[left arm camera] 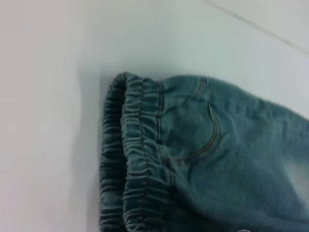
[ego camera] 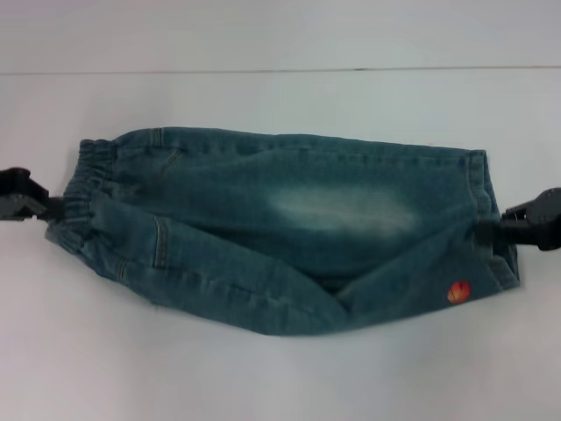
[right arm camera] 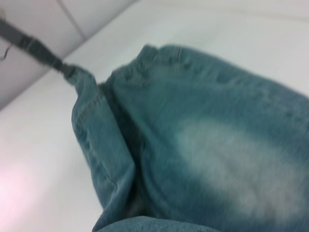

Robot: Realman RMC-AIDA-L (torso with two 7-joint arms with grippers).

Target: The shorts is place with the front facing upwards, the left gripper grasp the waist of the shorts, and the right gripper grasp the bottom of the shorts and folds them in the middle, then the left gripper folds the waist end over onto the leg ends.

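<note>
The blue denim shorts (ego camera: 280, 219) lie stretched across the white table, the near half lifted but not yet folded over the far half. The elastic waist (ego camera: 88, 189) points left and the leg ends (ego camera: 486, 219) point right, with an orange patch (ego camera: 458, 292) near the hem. My left gripper (ego camera: 54, 209) is shut on the waist edge; the right wrist view shows it far off, the left gripper (right arm camera: 67, 71) pinching the cloth. My right gripper (ego camera: 487, 233) is shut on the leg hem. The left wrist view shows the gathered waistband (left arm camera: 140, 159) and a pocket seam.
The white table (ego camera: 280, 377) spreads out on every side of the shorts. A thin line (ego camera: 280, 70) runs across behind them where the table's far edge meets the pale wall.
</note>
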